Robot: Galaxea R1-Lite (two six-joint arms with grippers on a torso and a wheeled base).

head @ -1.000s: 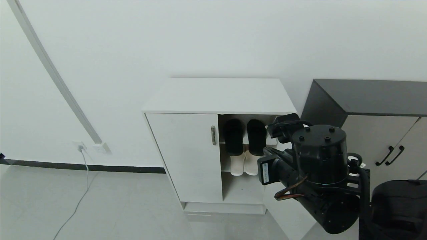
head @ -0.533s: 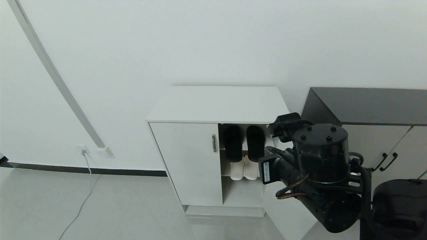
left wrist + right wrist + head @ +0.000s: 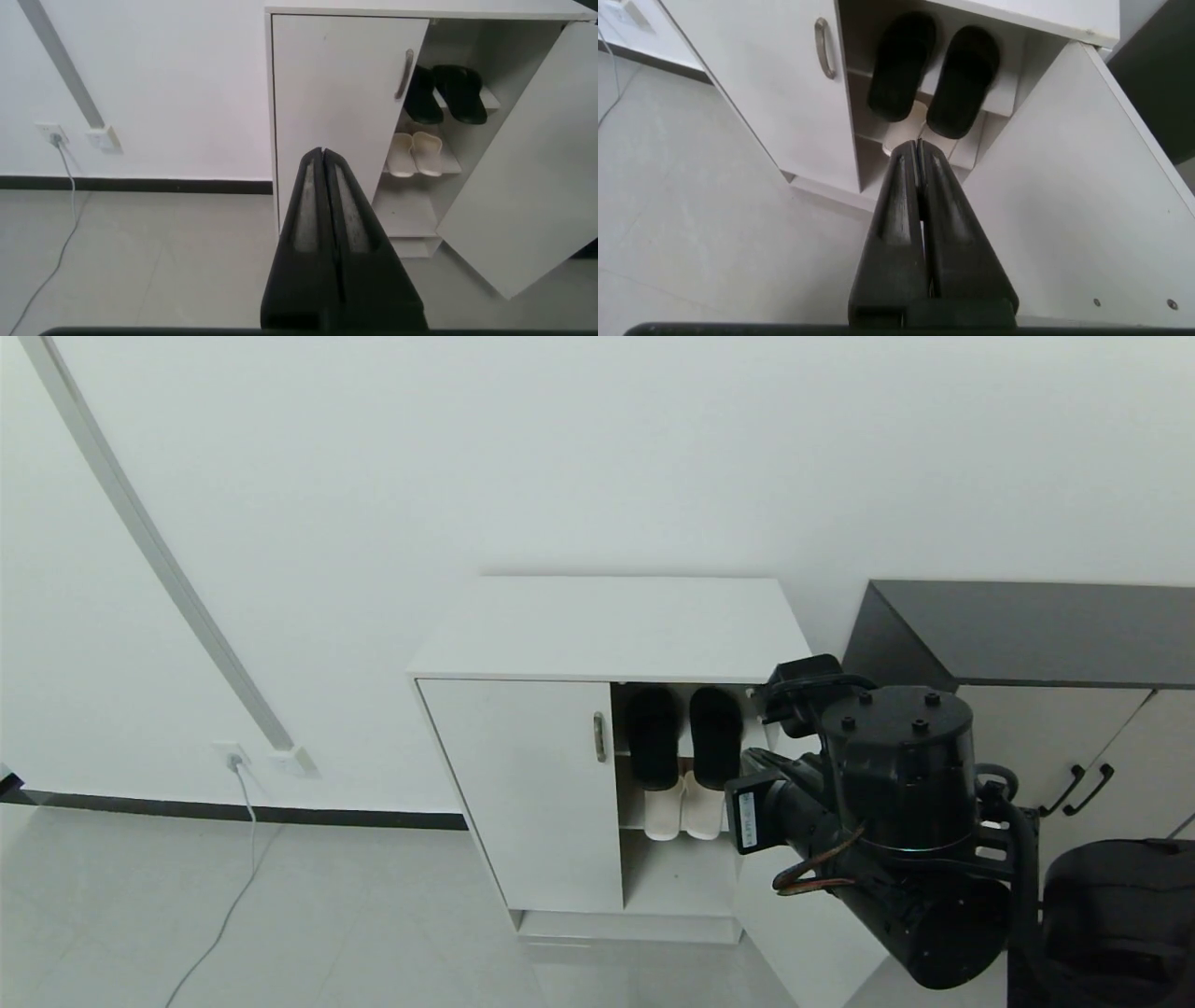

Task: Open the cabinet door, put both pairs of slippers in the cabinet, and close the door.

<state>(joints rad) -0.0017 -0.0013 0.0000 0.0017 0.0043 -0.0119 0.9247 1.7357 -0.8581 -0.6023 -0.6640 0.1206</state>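
Two pairs of slippers are seen inside the cabinet [image 3: 607, 627], in its right-hand compartment, which is exposed by the right door [image 3: 803, 933] being swung out toward the robot. The black slippers [image 3: 655, 733] are laid side by side on the upper shelf, with a narrow gap between them. Their long axes are run front to back, into the cabinet, and their rounded near ends are hung slightly over the shelf's front edge. Which end is toe and which is heel cannot be told. The white slippers [image 3: 665, 814] are set on the shelf below, side by side and touching, long axes likewise front to back, near ends at the shelf's front edge. Each pair is plain, matte and of one colour. The left door [image 3: 523, 784] is shut, and a slim upright metal handle [image 3: 598, 737] is fixed near its inner edge. The right door is plain white and is hinged at the cabinet's right side. The right gripper [image 3: 919, 149] is held in front of the open compartment and pointed at the slippers, its fingers pressed together with nothing between them. The left gripper [image 3: 322, 157] is held farther back, facing the left door, fingers also pressed together, nothing held. A dark cabinet [image 3: 1027, 625] is placed just beside the white one, on its right. A wall socket [image 3: 229, 754] is seen to the left, with a cable [image 3: 233, 868] trailed onto the floor [image 3: 327, 915].
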